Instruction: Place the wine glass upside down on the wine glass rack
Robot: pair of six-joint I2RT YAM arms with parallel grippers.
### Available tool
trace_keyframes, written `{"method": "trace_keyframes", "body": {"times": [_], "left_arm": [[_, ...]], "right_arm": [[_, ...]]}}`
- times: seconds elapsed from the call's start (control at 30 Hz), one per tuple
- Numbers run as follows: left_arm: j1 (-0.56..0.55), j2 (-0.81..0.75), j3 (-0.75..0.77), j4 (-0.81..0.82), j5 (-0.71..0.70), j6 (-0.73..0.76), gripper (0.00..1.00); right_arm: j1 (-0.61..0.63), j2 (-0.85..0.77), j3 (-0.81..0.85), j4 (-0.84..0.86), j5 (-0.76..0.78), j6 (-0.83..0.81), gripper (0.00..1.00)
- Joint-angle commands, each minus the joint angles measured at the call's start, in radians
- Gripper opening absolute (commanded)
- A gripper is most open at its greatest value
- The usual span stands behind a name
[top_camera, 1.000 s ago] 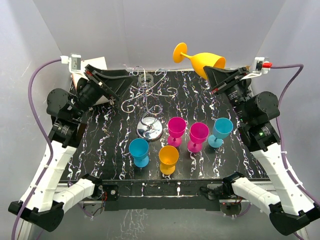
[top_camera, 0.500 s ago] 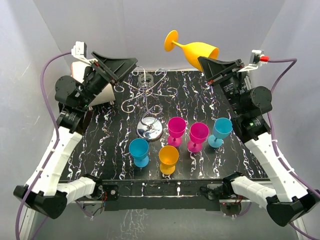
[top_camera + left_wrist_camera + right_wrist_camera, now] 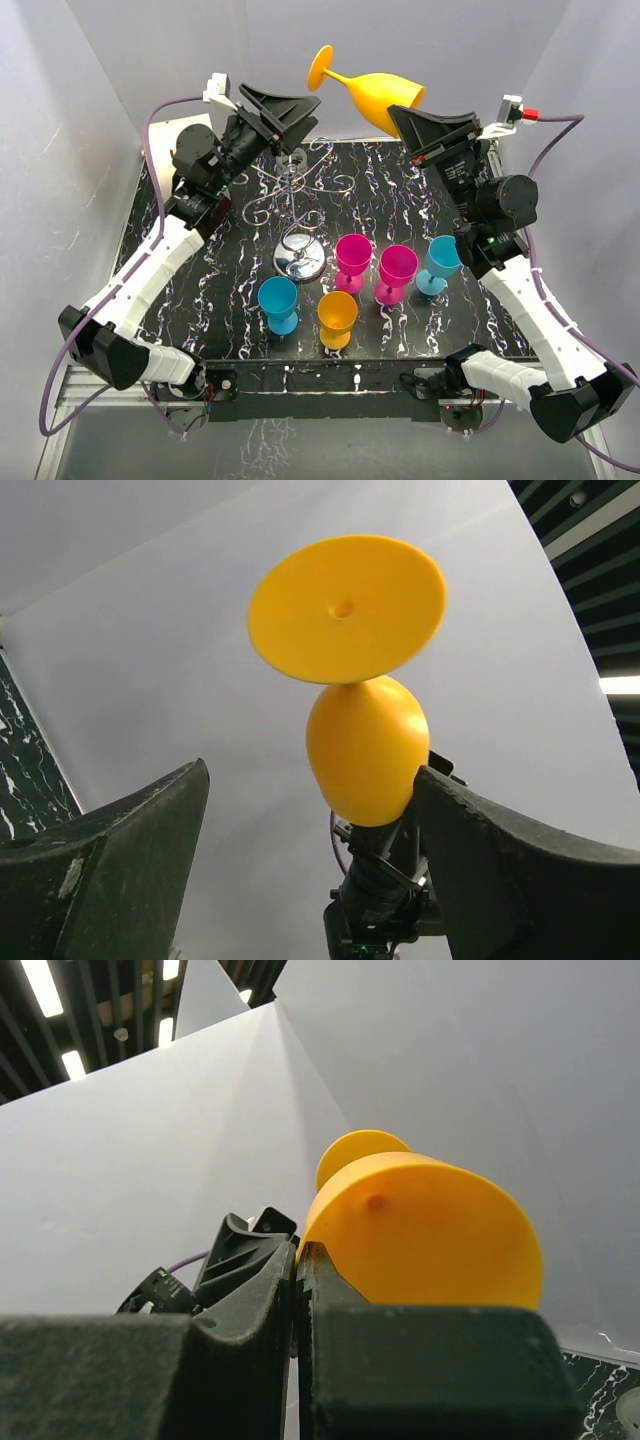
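The right end effector (image 3: 396, 115) is clamped on the rim of the yellow wine glass (image 3: 378, 95), holding it tilted high above the worktop (image 3: 200, 290). Its foot points toward the left end effector (image 3: 306, 116), whose fingers stand wide apart and empty. Below them stands the wine glass rack (image 3: 295, 185).

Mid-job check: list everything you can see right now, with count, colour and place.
held wine glass: one, yellow, tilted in the air above the table's far edge, foot toward the left arm
wine glass rack: one, silver wire on a round chrome base, centre-left of the table, no glass on it
magenta glasses: two, upright, right of the rack's base
blue glasses: two, upright, one in front of the base, one far right
standing yellow glass: one, upright, near front
pale object: one, far left corner, partly hidden
table: one, black with white marbling
left pincer: black, open, by the held glass's foot
right pincer: black, shut on the held glass's rim
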Motion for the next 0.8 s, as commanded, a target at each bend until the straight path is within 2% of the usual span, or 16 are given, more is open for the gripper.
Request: {"method": "trace_keyframes", "body": {"times": [0.0,0.17,0.37,0.57,0.77], "left_arm": [[-0.05,0.012,0.023,0.087,-0.11,-0.022,0.8],[-0.092,0.001,-0.028,0.165,-0.247,-0.01,0.8],[-0.111,0.037,0.001,0.251,-0.303,-0.022,0.79],[-0.156,0.082,0.051,0.308,-0.405,0.081,0.59],[-0.192,0.108,0.041,0.362,-0.491,0.128,0.48]], "right_arm": [[0.002,0.005,0.003,0.113,-0.014,0.033,0.0],[0.002,0.027,0.016,0.128,-0.028,0.034,0.0],[0.002,0.051,0.052,0.112,-0.053,0.09,0.0],[0.002,0.063,0.042,0.178,-0.153,0.103,0.0],[0.003,0.061,0.043,0.209,-0.218,0.122,0.0]]}}
